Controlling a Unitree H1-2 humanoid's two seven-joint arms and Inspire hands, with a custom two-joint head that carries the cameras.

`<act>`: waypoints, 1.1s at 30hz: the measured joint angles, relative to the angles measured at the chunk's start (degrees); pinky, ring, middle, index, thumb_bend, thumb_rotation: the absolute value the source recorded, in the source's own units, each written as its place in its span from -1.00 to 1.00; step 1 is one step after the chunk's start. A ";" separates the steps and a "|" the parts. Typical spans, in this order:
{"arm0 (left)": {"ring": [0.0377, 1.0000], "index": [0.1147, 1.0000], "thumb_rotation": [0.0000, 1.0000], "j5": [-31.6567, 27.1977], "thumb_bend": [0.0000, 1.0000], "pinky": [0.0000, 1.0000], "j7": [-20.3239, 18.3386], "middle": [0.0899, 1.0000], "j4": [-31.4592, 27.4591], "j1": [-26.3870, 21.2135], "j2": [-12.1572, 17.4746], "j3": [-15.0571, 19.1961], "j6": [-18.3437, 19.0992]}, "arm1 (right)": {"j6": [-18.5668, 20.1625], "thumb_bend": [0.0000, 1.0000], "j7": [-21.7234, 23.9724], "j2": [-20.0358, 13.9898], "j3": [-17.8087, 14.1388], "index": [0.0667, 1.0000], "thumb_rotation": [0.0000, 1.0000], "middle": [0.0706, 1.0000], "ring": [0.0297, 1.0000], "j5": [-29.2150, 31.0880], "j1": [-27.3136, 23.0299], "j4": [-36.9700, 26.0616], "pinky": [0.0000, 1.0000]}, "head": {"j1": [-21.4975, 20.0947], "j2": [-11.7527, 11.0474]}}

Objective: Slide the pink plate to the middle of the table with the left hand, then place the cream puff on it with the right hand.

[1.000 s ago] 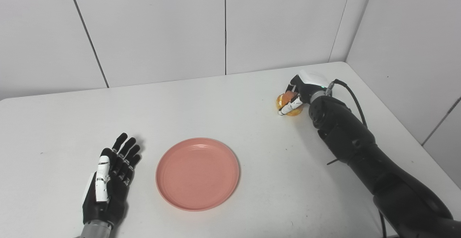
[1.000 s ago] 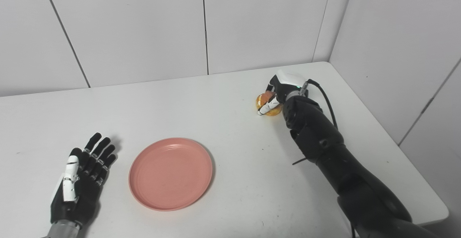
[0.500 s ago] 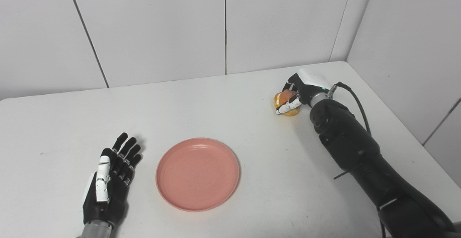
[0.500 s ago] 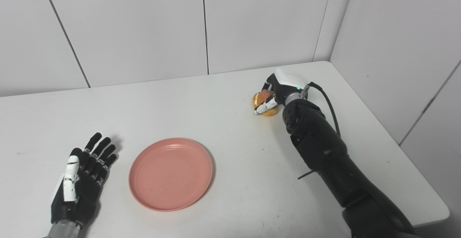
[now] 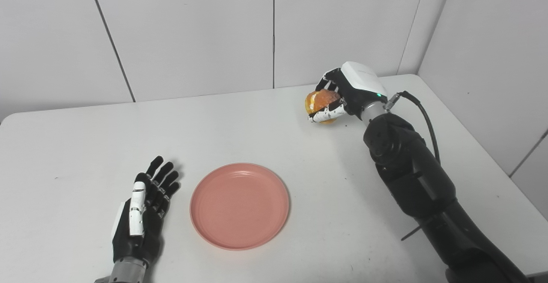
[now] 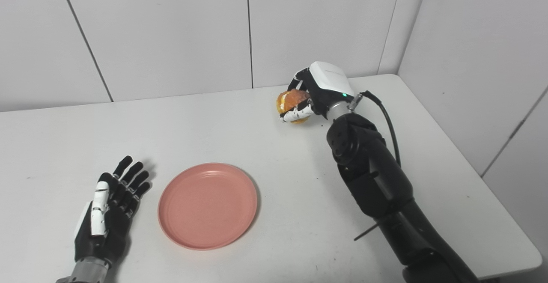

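The pink plate lies flat on the white table, near its middle and toward the front. An orange-golden cream puff hangs in the air above the table's back right part, with my right hand shut on it; its fingers wrap the puff from the right and hide part of it. My left hand rests flat on the table just left of the plate, open, fingers spread and pointing away, a small gap from the plate's rim.
White wall panels close off the back, and another wall stands along the right side. The table's right edge runs beside my right arm. A black cable loops off the right wrist.
My right hand has lifted the cream puff off the table and carried it up and to the left. The camera has shifted slightly. The plate stays where it was; my left hand has moved a little right, closer to it.
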 measured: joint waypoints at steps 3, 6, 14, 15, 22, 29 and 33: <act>0.77 0.72 1.00 1.19 -0.09 0.81 1.22 0.77 -1.06 0.09 -0.89 -0.38 1.16 | -0.02 -0.02 1.35 1.07 1.44 -0.10 -0.71 -0.26 -0.38 0.20 0.26 -4.18 -0.46 | 1.31 0.26; 0.77 0.72 1.00 2.11 -0.13 0.81 2.12 0.77 -1.89 0.14 -1.70 -0.89 2.19 | -0.14 -0.02 1.94 2.70 2.76 -0.10 -0.72 -0.28 -0.39 0.37 0.62 -6.83 -0.48 | 3.51 0.61; 0.76 0.73 1.00 4.86 -0.10 0.78 5.12 0.77 -3.83 0.50 -3.89 -2.73 4.89 | -0.90 -0.01 5.18 4.13 8.10 -0.10 -0.71 -0.31 -0.43 -1.09 2.53 -11.84 -0.52 | 6.33 1.49; 0.76 0.73 1.00 5.05 -0.10 0.78 5.23 0.77 -3.88 0.49 -4.10 -2.99 5.03 | -0.96 -0.01 5.39 4.41 8.49 -0.10 -0.71 -0.31 -0.43 -1.21 2.83 -11.94 -0.53 | 6.94 1.76; 0.74 0.70 1.00 6.09 -0.10 0.74 6.36 0.74 -4.16 0.45 -5.04 -3.27 5.59 | -1.22 -0.01 6.98 6.73 12.53 -0.09 -0.72 -0.27 -0.41 -2.83 3.87 -12.98 -0.53 | 8.53 2.37; 0.72 0.69 1.00 6.86 -0.12 0.74 6.76 0.73 -4.57 0.42 -5.64 -3.67 6.41 | -2.35 -0.01 8.23 8.08 15.21 -0.09 -0.71 -0.24 -0.39 -4.37 4.80 -12.87 -0.51 | 9.50 3.16; 0.72 0.68 1.00 7.11 -0.12 0.75 7.29 0.72 -4.79 0.35 -5.68 -3.68 6.82 | -2.37 -0.01 8.94 9.35 16.24 -0.09 -0.71 -0.28 -0.45 -4.47 5.74 -11.53 -0.57 | 9.76 3.60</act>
